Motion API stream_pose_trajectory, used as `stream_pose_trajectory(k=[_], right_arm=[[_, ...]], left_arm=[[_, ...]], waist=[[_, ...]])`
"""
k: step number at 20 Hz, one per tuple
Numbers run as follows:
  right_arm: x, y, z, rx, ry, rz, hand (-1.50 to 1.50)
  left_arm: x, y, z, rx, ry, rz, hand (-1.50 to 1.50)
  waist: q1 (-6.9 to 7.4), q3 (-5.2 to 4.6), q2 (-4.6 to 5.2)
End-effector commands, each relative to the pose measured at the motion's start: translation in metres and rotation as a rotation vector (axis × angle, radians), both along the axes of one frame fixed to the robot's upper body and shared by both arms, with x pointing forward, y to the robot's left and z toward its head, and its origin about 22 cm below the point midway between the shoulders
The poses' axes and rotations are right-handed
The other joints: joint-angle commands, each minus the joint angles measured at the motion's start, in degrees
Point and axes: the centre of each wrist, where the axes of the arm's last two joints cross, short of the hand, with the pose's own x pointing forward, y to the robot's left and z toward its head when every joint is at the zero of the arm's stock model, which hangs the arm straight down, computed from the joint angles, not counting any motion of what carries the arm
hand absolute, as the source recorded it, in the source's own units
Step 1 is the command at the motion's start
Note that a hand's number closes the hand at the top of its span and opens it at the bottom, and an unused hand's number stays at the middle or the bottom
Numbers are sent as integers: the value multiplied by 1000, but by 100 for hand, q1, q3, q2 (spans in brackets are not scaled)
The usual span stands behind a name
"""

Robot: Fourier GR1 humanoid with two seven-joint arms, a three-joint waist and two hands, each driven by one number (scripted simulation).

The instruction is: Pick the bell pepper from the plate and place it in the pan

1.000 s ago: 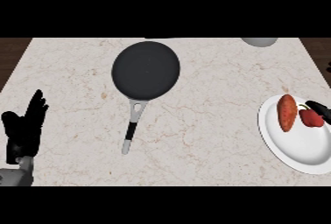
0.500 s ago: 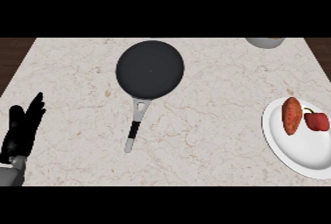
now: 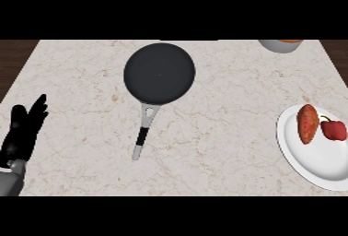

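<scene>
Bell pepper point(image 3: 333, 129) lies on the plate point(image 3: 319, 166); pan point(image 3: 159, 73) bare; left hand point(image 3: 21, 133) rests open.

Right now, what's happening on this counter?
Nothing is being handled yet. The red bell pepper lies on the white plate at the right, beside a sweet potato. The black pan sits empty further back. The left hand rests open at the left edge; the right hand is out of view.

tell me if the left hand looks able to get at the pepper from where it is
Probably not easily. The left hand rests open at the counter's left edge, while the pepper lies on the plate at the far right, beside a sweet potato. Nothing blocks the way; it is simply the whole counter away.
</scene>
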Motion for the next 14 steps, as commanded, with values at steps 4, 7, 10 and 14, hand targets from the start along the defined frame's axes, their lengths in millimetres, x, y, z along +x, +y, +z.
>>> stream_pose_trajectory(k=[4, 7, 10, 14], right_arm=[[23, 30, 52, -376, 252, -62, -150], [32, 44, 45, -511, 337, -92, -150], [50, 81, 33, -571, 369, -100, -150], [41, 70, -2, -632, 494, -84, -150]], left_arm=[[-3, -2, -2, -14, 7, 1, 0], [1, -2, -8, 2, -11, -4, 0], [13, 0, 5, -10, -10, -10, 0], [8, -7, 7, 9, -10, -18, 0]], waist=[[56, -10, -15], [79, -6, 16], [66, -2, 15], [37, 9, 1]])
